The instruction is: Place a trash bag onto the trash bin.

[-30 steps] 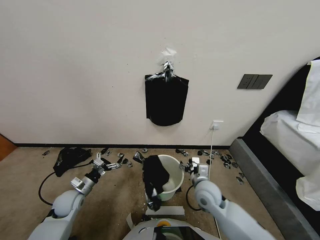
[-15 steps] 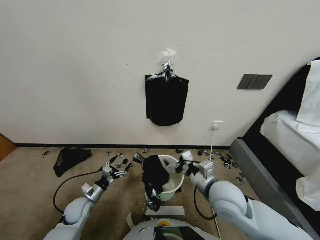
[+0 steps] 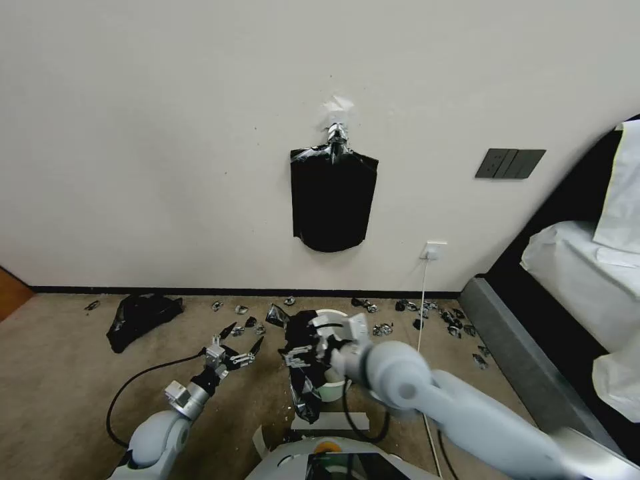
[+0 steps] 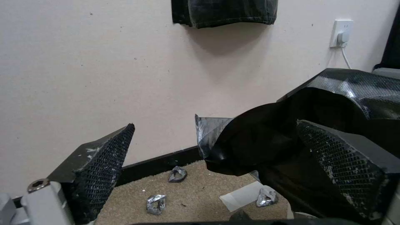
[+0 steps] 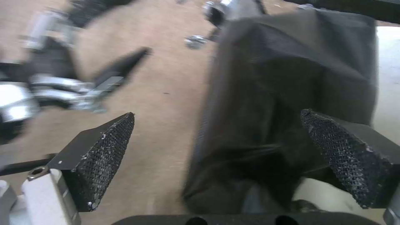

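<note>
The black, wrinkled trash bag (image 3: 303, 337) hangs over the left side of the cream trash bin (image 3: 331, 319), its tail drooping down the near wall. My right gripper (image 3: 293, 356) reaches across the bin's mouth and is open, with its fingers around the draped bag (image 5: 292, 78) and not closed on it. The bin's pale rim (image 5: 388, 56) shows beside the bag. My left gripper (image 3: 241, 339) hovers open above the carpet just left of the bin. In its wrist view the bag (image 4: 271, 137) lies in front of one open finger (image 4: 346, 175).
A flat black sheaf (image 3: 333, 200) hangs from a silver clip on the wall. A squashed black heap (image 3: 141, 315) lies on the carpet at far left. Foil scraps (image 3: 427, 312) litter the floor by the skirting. A bed (image 3: 573, 280) stands at right, and white tape (image 3: 330, 421) lies near the bin.
My right arm has swung left from the bin's right side, across its mouth, onto the draped bag. The left gripper has drifted right toward the bin.
</note>
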`<state>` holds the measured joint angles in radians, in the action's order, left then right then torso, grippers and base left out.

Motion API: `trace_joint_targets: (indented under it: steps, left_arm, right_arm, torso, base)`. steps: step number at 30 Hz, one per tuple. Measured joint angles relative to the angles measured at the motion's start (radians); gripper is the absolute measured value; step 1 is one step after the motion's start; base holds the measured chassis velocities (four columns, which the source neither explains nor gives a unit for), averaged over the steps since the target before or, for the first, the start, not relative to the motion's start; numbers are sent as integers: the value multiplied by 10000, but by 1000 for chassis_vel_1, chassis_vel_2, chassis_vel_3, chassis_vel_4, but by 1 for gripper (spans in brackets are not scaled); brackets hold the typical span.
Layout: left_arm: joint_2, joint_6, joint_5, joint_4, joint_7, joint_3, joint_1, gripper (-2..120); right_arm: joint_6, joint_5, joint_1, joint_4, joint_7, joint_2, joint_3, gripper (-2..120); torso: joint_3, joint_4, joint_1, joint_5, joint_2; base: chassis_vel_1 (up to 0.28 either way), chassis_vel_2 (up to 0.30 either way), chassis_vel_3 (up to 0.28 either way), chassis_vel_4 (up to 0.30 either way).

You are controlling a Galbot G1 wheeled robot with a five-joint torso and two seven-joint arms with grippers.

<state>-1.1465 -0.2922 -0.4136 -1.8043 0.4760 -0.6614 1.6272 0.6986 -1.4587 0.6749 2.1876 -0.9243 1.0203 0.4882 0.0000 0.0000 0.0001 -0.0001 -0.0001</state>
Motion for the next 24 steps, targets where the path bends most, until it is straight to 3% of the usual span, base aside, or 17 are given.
trace_joint_targets:
  steps: [4, 5, 13, 19, 24]
  left_arm:
    - [-8, -74, 0, -6, 2, 32, -9, 100]
    - [-22, -79, 0, -7, 3, 37, -22, 100]
    - [-33, -87, 0, -19, 7, 56, -35, 100]
    - [-55, -88, 8, -60, 19, 159, 11, 100]
    - [-82, -89, 3, -90, 22, 276, 79, 100]
  right_arm:
    - [-8, 190, -59, -215, -209, 74, 130, 92]
    - [-11, 318, -59, -310, -251, 84, 192, 84]
    - [-18, 482, -36, -445, -392, 252, 462, 55]
    - [-23, 640, -80, -610, -470, 372, 608, 49]
    - [-26, 765, -87, -640, -472, 331, 641, 34]
  torso:
    - [0, 0, 0, 0, 0]
    - [0, 0, 0, 0, 0]
    - [0, 0, 0, 0, 0]
    - [0, 0, 0, 1, 0]
    - [0, 0, -1, 1, 0]
  base:
    - [0, 0, 0, 0]
    - [0, 0, 0, 0]
    - [0, 0, 0, 0]
    - [0, 0, 0, 0]
    - [0, 0, 0, 0]
